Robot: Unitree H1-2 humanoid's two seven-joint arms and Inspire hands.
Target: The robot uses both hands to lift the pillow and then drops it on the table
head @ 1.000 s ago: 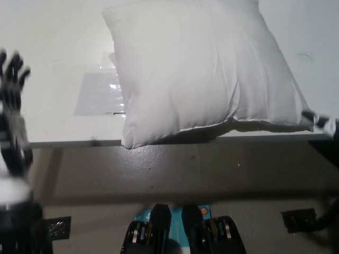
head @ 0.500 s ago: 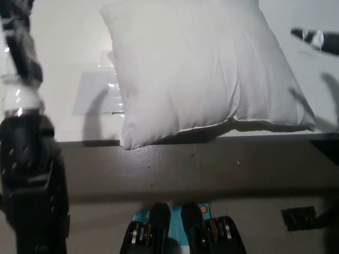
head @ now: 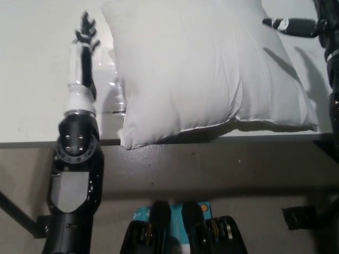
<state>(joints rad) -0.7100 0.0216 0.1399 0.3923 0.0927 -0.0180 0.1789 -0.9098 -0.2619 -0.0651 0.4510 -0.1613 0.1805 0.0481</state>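
A big white pillow [head: 201,69] lies flat on the white table [head: 37,84], with its near corner jutting a little over the front edge. My left hand [head: 85,39] is stretched out over the table just left of the pillow, fingers apart, a small gap from its side. Near the pillow's upper right corner my right hand [head: 294,25] reaches in from the right edge; only part of it shows, and I cannot tell how its fingers stand. Neither hand holds the pillow.
A clear plastic sheet [head: 106,87] lies on the table beside the pillow's left edge, under my left arm. The table's front edge [head: 32,143] runs across the picture, with grey floor [head: 212,174] below it.
Both arms have come forward. The left hand moved from the far left edge to beside the pillow. The right hand moved in from the right toward the pillow's upper right corner.
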